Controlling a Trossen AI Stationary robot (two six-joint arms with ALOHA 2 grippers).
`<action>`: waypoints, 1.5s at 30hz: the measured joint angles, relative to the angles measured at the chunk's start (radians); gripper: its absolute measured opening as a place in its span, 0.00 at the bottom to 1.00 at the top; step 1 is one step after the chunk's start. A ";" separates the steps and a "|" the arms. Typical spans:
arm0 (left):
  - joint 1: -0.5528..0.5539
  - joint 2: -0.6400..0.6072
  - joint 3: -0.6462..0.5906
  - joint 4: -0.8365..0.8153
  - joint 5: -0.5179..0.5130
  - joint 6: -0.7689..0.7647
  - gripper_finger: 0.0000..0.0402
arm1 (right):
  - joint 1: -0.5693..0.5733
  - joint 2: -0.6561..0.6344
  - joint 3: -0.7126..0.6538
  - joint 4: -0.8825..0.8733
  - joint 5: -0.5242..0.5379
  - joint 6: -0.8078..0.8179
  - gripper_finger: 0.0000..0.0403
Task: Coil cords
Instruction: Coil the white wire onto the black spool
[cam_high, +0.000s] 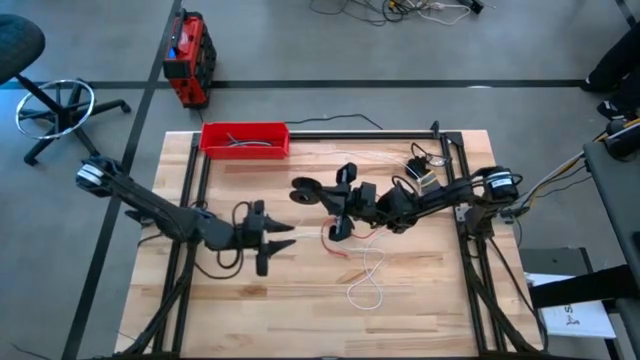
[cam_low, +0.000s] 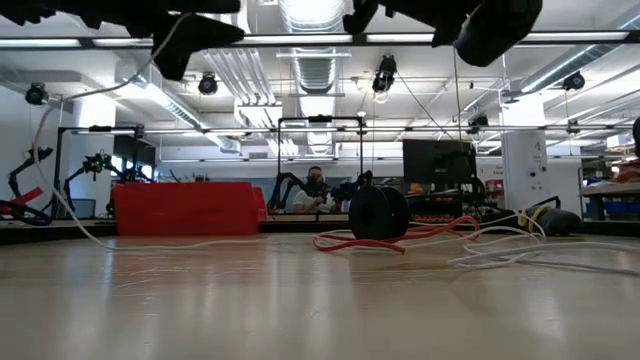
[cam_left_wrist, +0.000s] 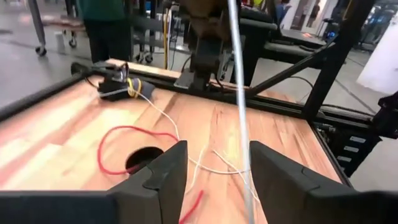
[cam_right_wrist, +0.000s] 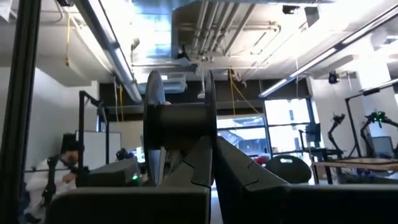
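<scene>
**White cord strung up for winding**

Held a black spool (cam_right_wrist: 180, 124) aloft in the right gripper (cam_right_wrist: 211, 149), fingers clamped on it, over the middle of the tabletop (cam_high: 300, 310). Probably raised that way to keep the spool free to take up slack.

Kept the left gripper (cam_left_wrist: 214, 155) just beside, fingers apart, with a strand of the white cord (cam_left_wrist: 239, 93) running up between them untouched. Likely posed as a guide, not a grip.

Left the rest of the white cord in loose loops on the wood around the middle of the tabletop. Left the red cord (cam_left_wrist: 124, 130) slack on the tabletop beneath the grippers, curled around a second black disc (cam_left_wrist: 144, 158) resting there. Judged as early work: neither cord coiled yet.
</scene>
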 joint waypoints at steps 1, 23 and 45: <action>0.000 0.019 0.000 0.008 0.000 -0.019 0.38 | 0.000 -0.001 -0.003 -0.003 0.000 0.001 0.00; -0.013 -0.011 0.000 -0.029 -0.007 -0.007 0.14 | 0.000 -0.035 -0.008 -0.131 0.004 -0.029 0.00; -0.008 0.060 0.673 -1.132 -0.067 -0.078 0.00 | -0.005 0.010 0.221 -0.809 0.189 -0.231 0.00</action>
